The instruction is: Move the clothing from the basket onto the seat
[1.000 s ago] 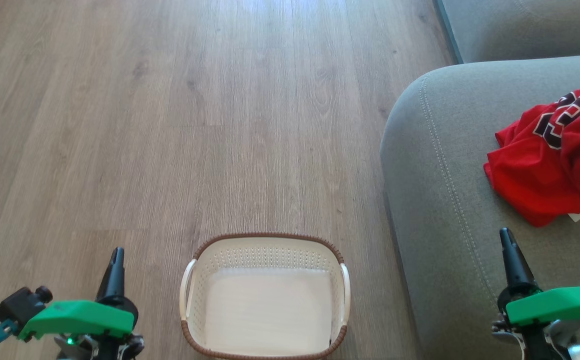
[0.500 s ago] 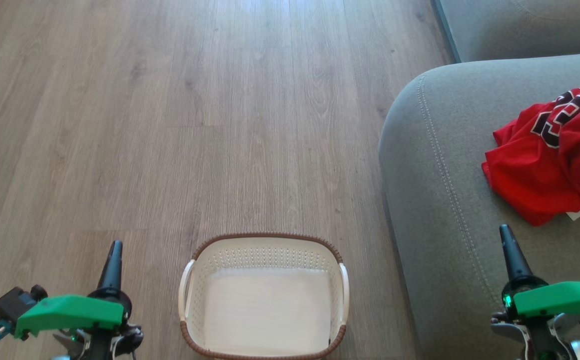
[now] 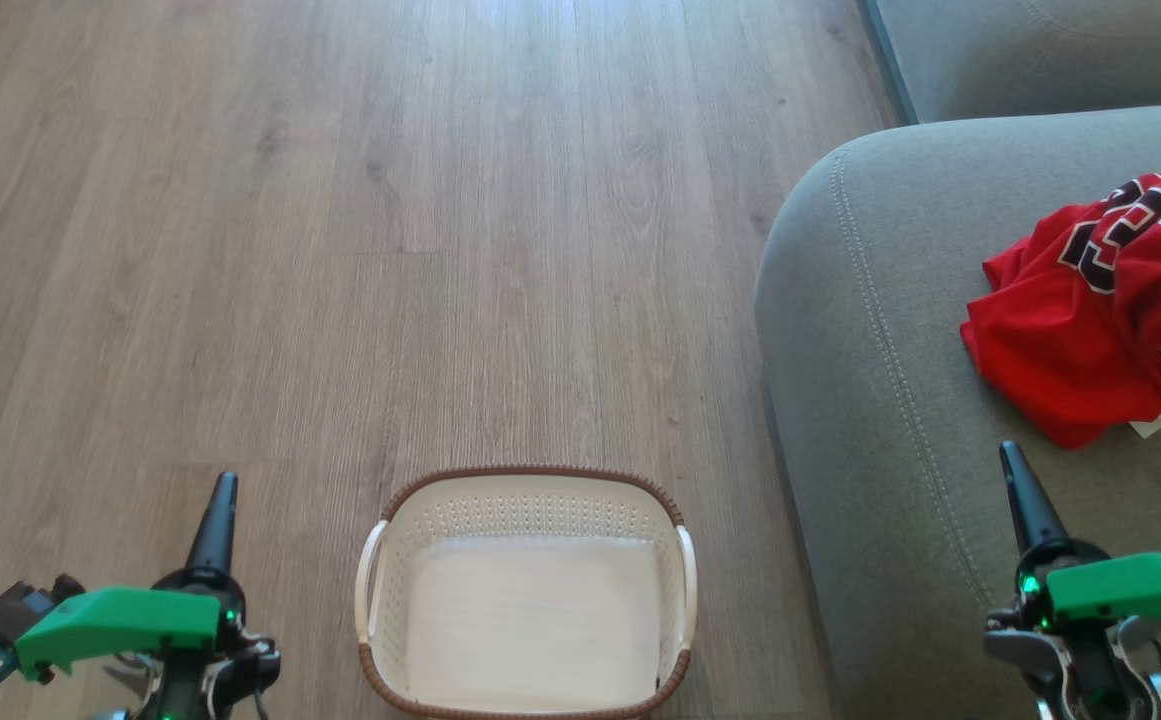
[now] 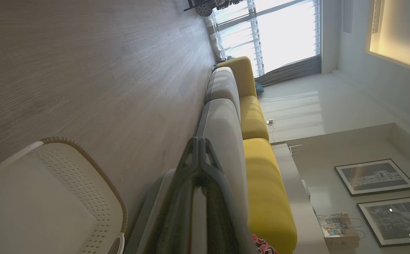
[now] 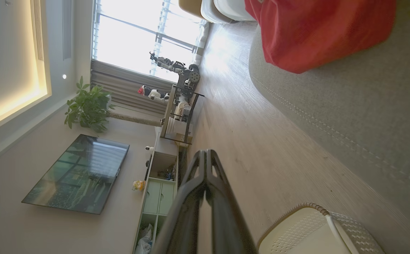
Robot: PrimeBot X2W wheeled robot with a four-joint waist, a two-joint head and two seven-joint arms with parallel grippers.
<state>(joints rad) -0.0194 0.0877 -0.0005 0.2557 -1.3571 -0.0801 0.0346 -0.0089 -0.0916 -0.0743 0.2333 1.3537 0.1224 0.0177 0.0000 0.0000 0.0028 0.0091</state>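
The task looked all but finished, judging by how things lay. The basket [image 3: 525, 478] stood on the wood floor [image 3: 340, 250] directly ahead of the robot, and its white perforated walls and flat bottom were bare: no cloth lay in it, on its brown rim or over either handle. The clothing [image 3: 1075, 330] lay as a crumpled red heap on the seat [image 3: 870, 350], well in from the cushion's rounded corner and double stitching, and well apart from the basket. Black-and-white numerals, white stripes and a white tag showed on it, so the jersey at least was there. Whether a plain shirt was bundled with it could not be told, because the heap ran off the right edge of the head view and its folds hid what lay beneath. The left fingers [image 3: 218, 505] hung over the floor just left of the basket, pressed together and holding nothing; the left wrist view showed the two tips meeting. The right fingers [image 3: 1018, 480] hung over the seat near the heap's lower edge, apart from it, also pressed together and empty. Nothing red lay on the floor. What seemed left, at most, was to confirm that both garments were on the cushion.
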